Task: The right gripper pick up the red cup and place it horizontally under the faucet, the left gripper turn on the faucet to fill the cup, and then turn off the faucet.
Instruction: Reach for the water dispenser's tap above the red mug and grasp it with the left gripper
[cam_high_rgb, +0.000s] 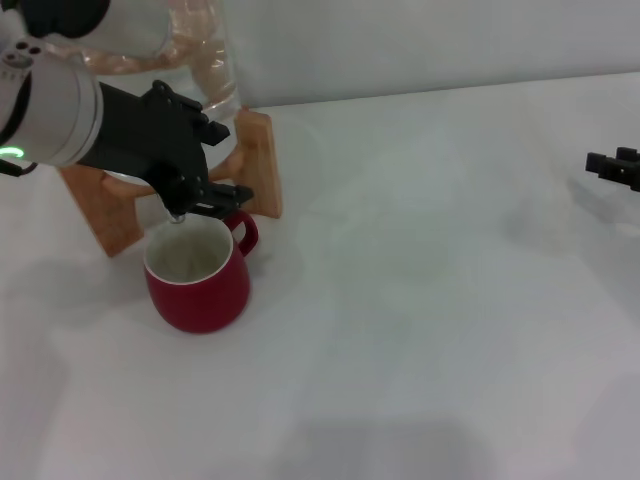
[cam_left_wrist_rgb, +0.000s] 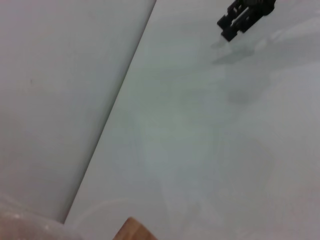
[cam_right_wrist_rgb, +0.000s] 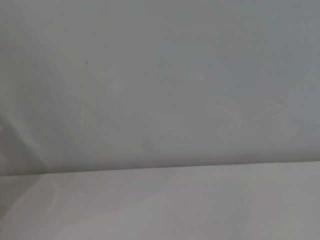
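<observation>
Red cup (cam_high_rgb: 197, 275) stands upright on the white table (cam_high_rgb: 430, 300), its white inside facing up and its small loop handle turned toward the wooden stand (cam_high_rgb: 250, 160) just behind it. Directly above the cup's rim sits the faucet (cam_high_rgb: 177, 214) (only a small chrome tip shows below the black fingers), mounted on the clear glass jar (cam_high_rgb: 205, 60) that rests on the stand. The left gripper (cam_high_rgb: 195, 190) reaches in from the left and sits on the faucet; how wide its claw stands I cannot tell, since the fingers overlap the tap. The right gripper (cam_high_rgb: 615, 165) (cam_left_wrist_rgb: 242, 17) rests well apart at the table's right edge, holding nothing; its claw width is unclear too.
</observation>
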